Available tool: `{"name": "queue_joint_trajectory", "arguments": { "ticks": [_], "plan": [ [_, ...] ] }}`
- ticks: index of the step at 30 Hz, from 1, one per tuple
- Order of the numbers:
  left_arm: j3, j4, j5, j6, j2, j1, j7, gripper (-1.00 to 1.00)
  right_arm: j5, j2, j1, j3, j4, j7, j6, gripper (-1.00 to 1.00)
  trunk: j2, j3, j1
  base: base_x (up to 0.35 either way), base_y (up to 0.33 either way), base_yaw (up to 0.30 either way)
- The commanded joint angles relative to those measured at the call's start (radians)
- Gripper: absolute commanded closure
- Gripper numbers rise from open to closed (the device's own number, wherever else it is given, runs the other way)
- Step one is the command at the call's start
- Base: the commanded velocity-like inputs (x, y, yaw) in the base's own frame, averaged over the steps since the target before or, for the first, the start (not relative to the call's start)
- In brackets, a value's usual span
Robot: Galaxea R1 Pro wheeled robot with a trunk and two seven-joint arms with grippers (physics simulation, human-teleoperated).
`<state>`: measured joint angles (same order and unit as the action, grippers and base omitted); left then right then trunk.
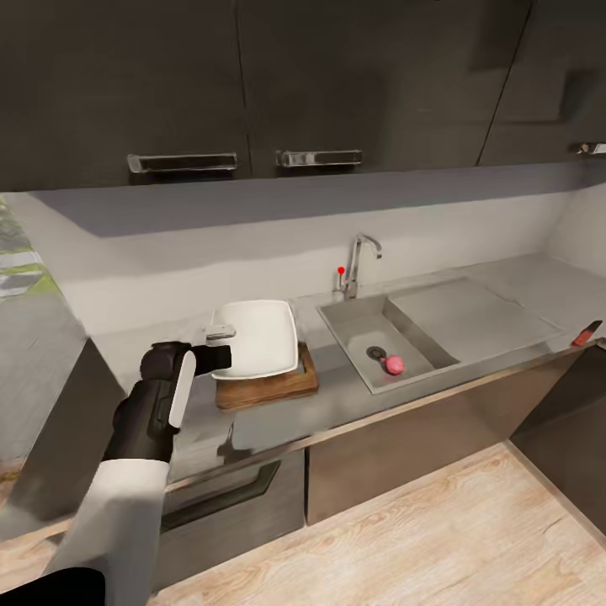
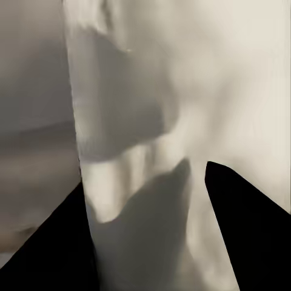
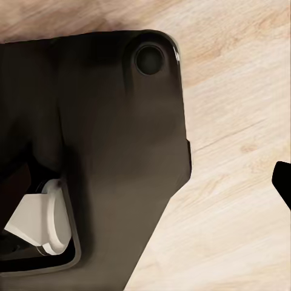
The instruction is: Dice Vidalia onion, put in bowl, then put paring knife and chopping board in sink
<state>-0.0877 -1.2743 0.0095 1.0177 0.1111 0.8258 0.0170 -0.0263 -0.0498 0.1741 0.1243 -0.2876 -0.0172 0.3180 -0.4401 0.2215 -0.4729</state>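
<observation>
The white bowl (image 1: 261,337) is held in the air over the chopping board (image 1: 273,385) on the countertop (image 1: 337,404), left of the sink (image 1: 425,303). My left gripper (image 1: 220,334) is at the bowl's left rim. In the left wrist view the bowl (image 2: 200,91) is very close, and the left gripper (image 2: 144,174) is closed on the rim, holding it between its dark fingers (image 2: 242,230). The Vidalia onion (image 1: 393,364) lies in the basin beside the drain. The paring knife's red handle (image 1: 582,337) shows at the counter's far right. One dark fingertip (image 3: 284,185) of my right gripper hangs over the floor.
The steel tap (image 1: 360,263) stands behind the basin, and the drainboard (image 1: 471,311) lies to its right. Dark wall cabinets (image 1: 252,84) hang overhead. The right wrist view looks down on my dark base (image 3: 103,151) and the pale wood floor (image 3: 242,212).
</observation>
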Motion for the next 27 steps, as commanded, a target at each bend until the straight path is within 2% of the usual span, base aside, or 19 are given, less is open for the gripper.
{"name": "queue_joint_trajectory", "arguments": {
  "ticks": [1, 12, 17, 27],
  "plan": [
    [-0.001, 0.000, 0.003, 0.004, 0.001, 0.001, 0.003, 1.00, -0.003, -0.001, 0.001, 0.004, -0.002, -0.001, 0.001, -1.00, -0.002, 0.002, 0.000, -0.239, 0.239, 0.280],
    [-0.001, 0.004, 0.003, 0.004, 0.001, 0.001, 0.003, 1.00, -0.003, -0.001, 0.001, 0.005, -0.002, -0.001, 0.000, -1.00, -0.002, 0.002, 0.000, -0.071, 0.292, 0.284],
    [-0.001, 0.007, 0.003, 0.004, 0.001, -0.001, 0.003, 1.00, -0.003, -0.001, 0.001, 0.004, -0.002, -0.001, 0.000, -1.00, -0.002, 0.002, 0.000, -0.001, 0.303, 0.085],
    [-0.001, 0.009, 0.003, 0.004, 0.001, -0.014, 0.003, 1.00, -0.003, 0.003, 0.001, 0.004, -0.003, -0.001, 0.000, -1.00, -0.002, 0.002, 0.000, 0.000, 0.051, 0.081]
  ]
}}
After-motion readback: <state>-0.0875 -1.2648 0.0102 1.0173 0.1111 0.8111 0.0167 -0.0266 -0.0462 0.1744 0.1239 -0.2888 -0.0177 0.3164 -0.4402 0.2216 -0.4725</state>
